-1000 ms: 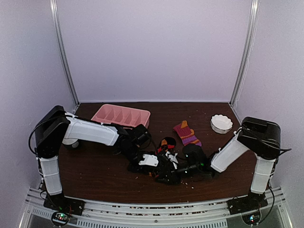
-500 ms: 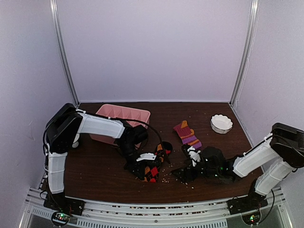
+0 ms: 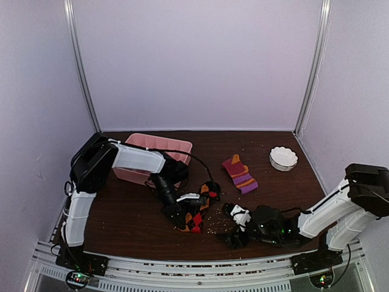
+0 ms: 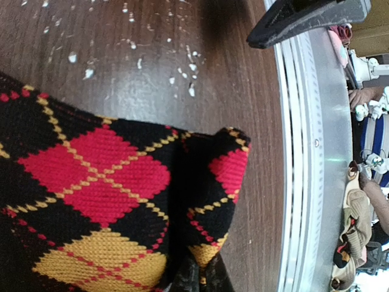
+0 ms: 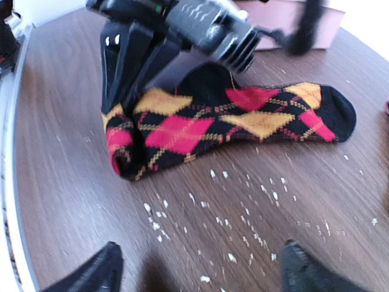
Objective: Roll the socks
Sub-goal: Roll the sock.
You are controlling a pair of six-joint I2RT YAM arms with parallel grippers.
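A black argyle sock with red and yellow diamonds lies stretched on the brown table, its near end folded over. My left gripper is shut on that folded end, also seen from above. In the left wrist view its dark fingertips pinch the fabric at the bottom edge. A second sock, striped purple and orange, lies flat farther back, touched by nothing. My right gripper stands open, low over the table just right of the argyle sock, with nothing between its fingers.
A pink tray stands at the back left behind the left arm. A white bowl sits at the back right. White crumbs litter the table between the argyle sock and the right gripper. The metal rail runs along the near edge.
My right gripper has opened, let go of the argyle sock and pulled back to the right. The left gripper stays shut on the folded end, and the sock now lies stretched out.
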